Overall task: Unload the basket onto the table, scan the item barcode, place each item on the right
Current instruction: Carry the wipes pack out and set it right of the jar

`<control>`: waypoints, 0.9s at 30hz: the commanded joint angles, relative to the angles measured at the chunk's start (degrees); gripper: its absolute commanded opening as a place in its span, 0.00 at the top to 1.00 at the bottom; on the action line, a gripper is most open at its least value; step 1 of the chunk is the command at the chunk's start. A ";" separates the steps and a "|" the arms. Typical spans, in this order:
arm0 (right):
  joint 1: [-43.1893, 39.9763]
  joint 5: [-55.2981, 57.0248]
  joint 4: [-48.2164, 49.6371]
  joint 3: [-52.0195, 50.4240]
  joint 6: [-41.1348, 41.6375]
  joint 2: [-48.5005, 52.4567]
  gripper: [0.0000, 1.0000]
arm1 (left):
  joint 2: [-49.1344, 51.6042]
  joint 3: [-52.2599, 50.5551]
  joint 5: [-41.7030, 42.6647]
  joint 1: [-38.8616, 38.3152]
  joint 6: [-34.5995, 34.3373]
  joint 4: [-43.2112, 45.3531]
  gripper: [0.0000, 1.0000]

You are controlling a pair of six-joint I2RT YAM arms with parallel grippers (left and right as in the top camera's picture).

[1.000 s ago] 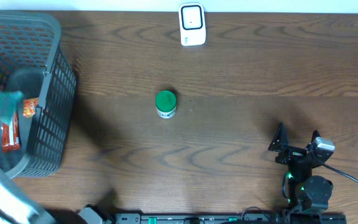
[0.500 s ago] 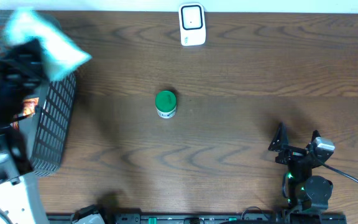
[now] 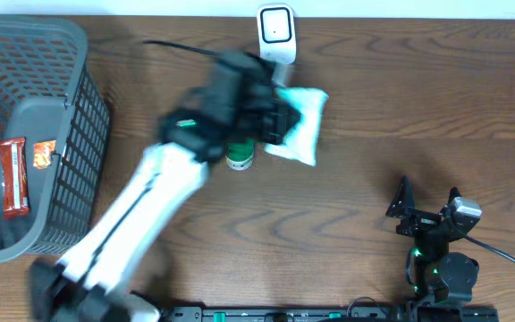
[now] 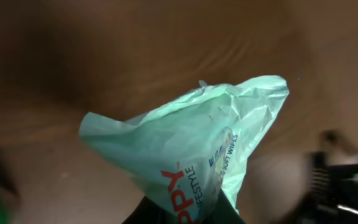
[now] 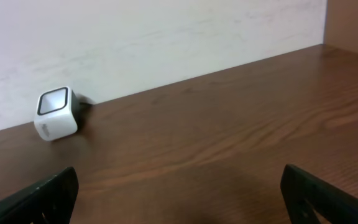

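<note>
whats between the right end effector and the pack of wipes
Nothing. In the overhead view, only bare wooden table runs between the open right end effector and the wipes pack.

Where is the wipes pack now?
In the overhead view, near top centre, the wipes pack is held in the shut left gripper, just below the scanner and right of the green jar.

Wipes pack (image 3: 300, 125) before scanner (image 3: 276, 36) (basket (image 3: 79, 170) far left).
</note>
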 commanded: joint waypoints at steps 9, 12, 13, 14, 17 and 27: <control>-0.28 0.33 -0.20 -0.07 0.48 0.02 0.01 | 22.34 -0.74 -18.18 -7.80 -0.15 3.74 0.93; -0.28 0.33 -0.20 -0.07 0.48 0.02 0.01 | 22.40 -0.44 -18.16 -7.43 -0.13 4.52 0.62; -0.28 0.33 -0.20 -0.07 0.48 0.02 0.01 | 21.81 0.00 -18.14 -7.26 -0.13 4.48 0.19; -0.28 0.33 -0.20 -0.07 0.48 0.02 0.01 | 20.63 0.76 -18.05 -7.06 -0.11 4.22 0.09; -0.28 0.35 -0.20 -0.07 0.48 0.02 0.01 | 13.79 5.42 -17.97 -6.32 2.19 1.99 0.02; -0.28 0.33 -0.20 -0.07 0.48 0.02 0.01 | -10.51 12.70 -28.13 4.81 7.98 -9.29 0.02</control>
